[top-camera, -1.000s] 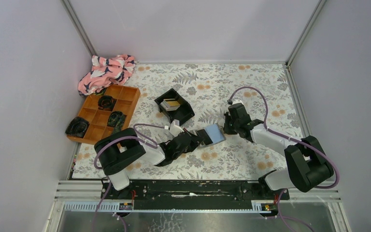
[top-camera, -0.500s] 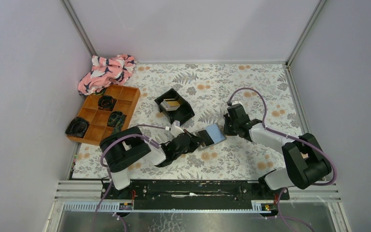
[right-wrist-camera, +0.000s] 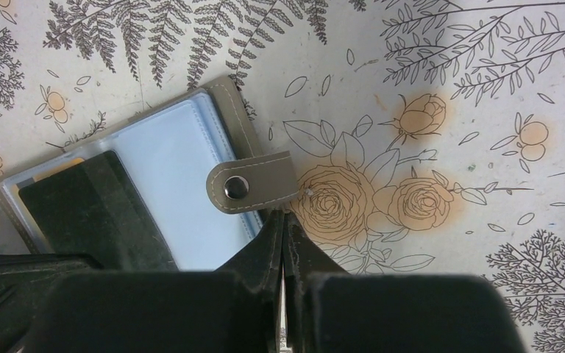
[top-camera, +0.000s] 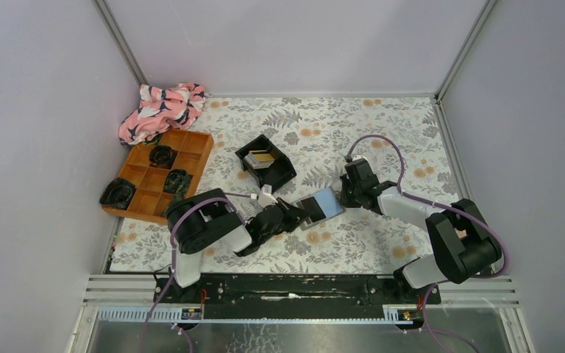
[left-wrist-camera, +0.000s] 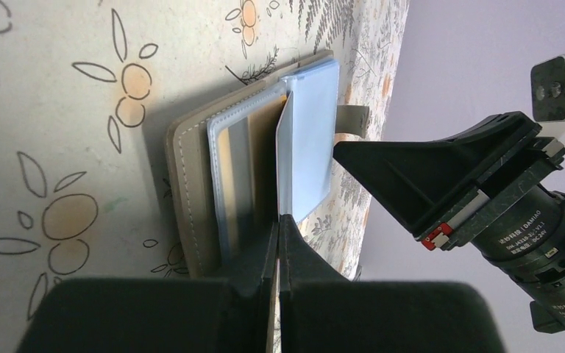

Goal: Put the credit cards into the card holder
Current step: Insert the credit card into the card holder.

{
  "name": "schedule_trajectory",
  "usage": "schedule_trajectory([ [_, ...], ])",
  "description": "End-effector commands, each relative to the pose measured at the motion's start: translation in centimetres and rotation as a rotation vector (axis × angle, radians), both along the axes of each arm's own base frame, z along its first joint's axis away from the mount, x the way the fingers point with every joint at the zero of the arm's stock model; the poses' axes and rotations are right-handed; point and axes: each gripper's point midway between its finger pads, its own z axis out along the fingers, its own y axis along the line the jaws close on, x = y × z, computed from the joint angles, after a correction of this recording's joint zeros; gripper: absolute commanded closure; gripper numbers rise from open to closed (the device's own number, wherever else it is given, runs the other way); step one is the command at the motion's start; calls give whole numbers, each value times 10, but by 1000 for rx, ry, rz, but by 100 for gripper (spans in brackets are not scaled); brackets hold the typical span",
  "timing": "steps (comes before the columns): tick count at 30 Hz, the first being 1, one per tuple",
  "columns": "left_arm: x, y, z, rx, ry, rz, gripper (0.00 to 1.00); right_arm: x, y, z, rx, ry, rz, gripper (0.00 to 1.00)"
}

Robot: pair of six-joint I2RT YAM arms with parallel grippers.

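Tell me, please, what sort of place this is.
Probably a robot lab cell rather than a home: plain walls on a metal frame enclose a table under a flowered cloth, and a left arm and right arm are bolted along its near edge.

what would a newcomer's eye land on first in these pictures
The open card holder in the middle of the floral table cover, its pale blue sleeves fanned, with the left pincer shut on a dark card and the right pincer shut beside its snap tab. Next, the orange compartment tray and pink fabric at the far left.
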Motion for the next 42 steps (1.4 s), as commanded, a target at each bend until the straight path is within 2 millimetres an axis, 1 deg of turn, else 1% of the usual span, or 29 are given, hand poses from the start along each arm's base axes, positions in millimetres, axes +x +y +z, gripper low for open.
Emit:
schedule_trajectory([
  [1, 1, 6, -9, 32, -20, -17, 100, 12, 10, 12, 30, -34, -3, 100],
  [10, 8, 8, -11, 71, -41, -24, 100, 11, 13, 8, 38, -20, 4, 100],
  [22, 16, 2, -14, 76, -55, -40, 100, 10, 15, 4, 43, -4, 14, 100],
  [31, 15, 2, -17, 79, -51, -50, 100, 9, 16, 2, 46, 6, 16, 100],
  [36, 10, 4, -21, 76, -35, -58, 100, 8, 17, 0, 49, 11, 16, 100],
  [42, 6, -10, -18, 32, -28, -112, 100, 8, 16, -1, 45, 15, 17, 100],
])
